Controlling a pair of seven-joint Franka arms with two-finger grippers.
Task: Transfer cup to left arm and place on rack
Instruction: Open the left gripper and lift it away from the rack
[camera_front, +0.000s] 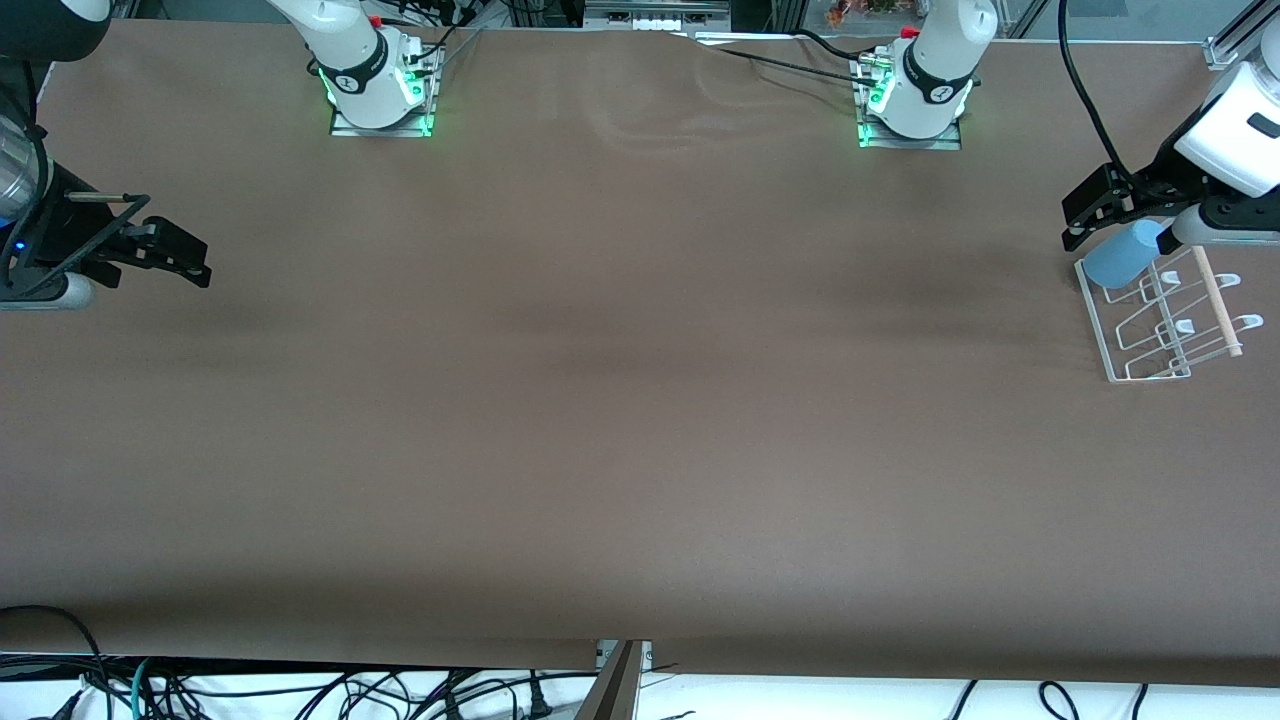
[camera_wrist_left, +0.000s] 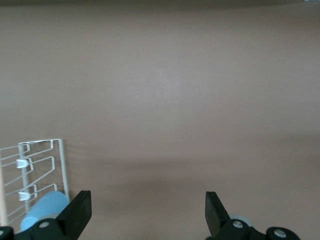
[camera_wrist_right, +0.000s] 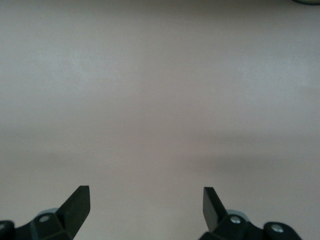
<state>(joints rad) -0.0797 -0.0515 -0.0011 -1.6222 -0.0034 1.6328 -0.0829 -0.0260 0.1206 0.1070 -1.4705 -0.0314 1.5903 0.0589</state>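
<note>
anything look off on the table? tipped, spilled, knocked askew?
Nothing stands out. The cup lies tilted on the rack at the left arm's end, as hung. Left gripper is open, over the table beside the cup; right gripper waits open at the right arm's end.

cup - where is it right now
In the front view the cup sits on the rack at the left arm's end of the table, just under the open left gripper.

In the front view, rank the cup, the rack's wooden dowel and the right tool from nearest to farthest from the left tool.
1. cup: on the rack, just beneath the open left tool.
2. wooden dowel: along the rack's top, toward the left arm's end of the table.
3. right tool: open, over the right arm's end of the table.
</note>
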